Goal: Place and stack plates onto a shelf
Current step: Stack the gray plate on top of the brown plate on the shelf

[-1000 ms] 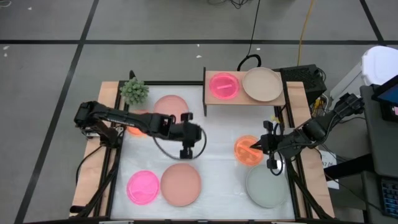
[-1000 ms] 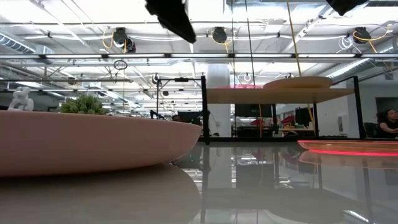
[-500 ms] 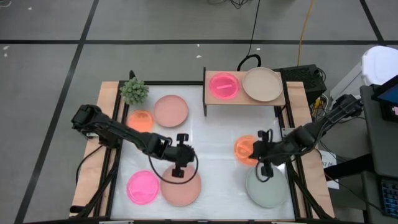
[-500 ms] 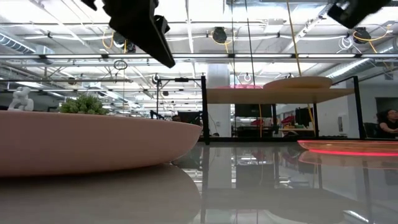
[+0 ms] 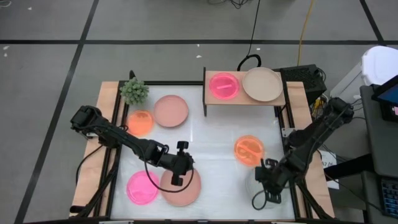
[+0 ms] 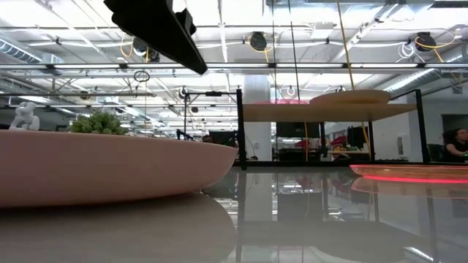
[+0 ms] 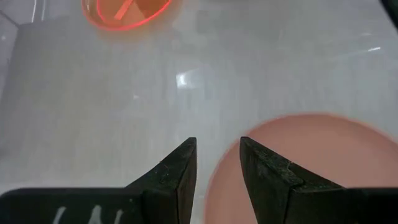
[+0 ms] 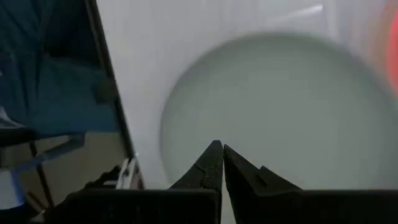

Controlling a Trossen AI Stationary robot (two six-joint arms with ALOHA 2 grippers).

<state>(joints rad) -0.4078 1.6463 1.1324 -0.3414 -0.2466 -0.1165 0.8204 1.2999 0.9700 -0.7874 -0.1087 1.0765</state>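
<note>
The left gripper hangs over the far rim of the large salmon plate near the table's front edge, its jaws parted by a narrow gap with nothing between them; the wrist view shows bare white table in that gap and the plate's rim just beside one finger. Whether the tips touch the plate I cannot tell.

The right gripper sits over the pale grey-green plate at the front right corner, jaws pressed shut tip to tip and holding nothing (the plate fills most of what that wrist camera sees).

Just left of the salmon plate lies a neon pink plate, close enough that their rims seem to meet. An orange plate rests toward the right edge, between the grey-green plate and the shelf. Near the back left corner another small orange plate lies beside a second salmon plate, with a small spiky green plant at the corner itself.

The shelf stands along the back edge, right of centre. On its wooden top sit a neon pink plate at the left and a beige plate at the right, side by side, neither stacked.
</note>
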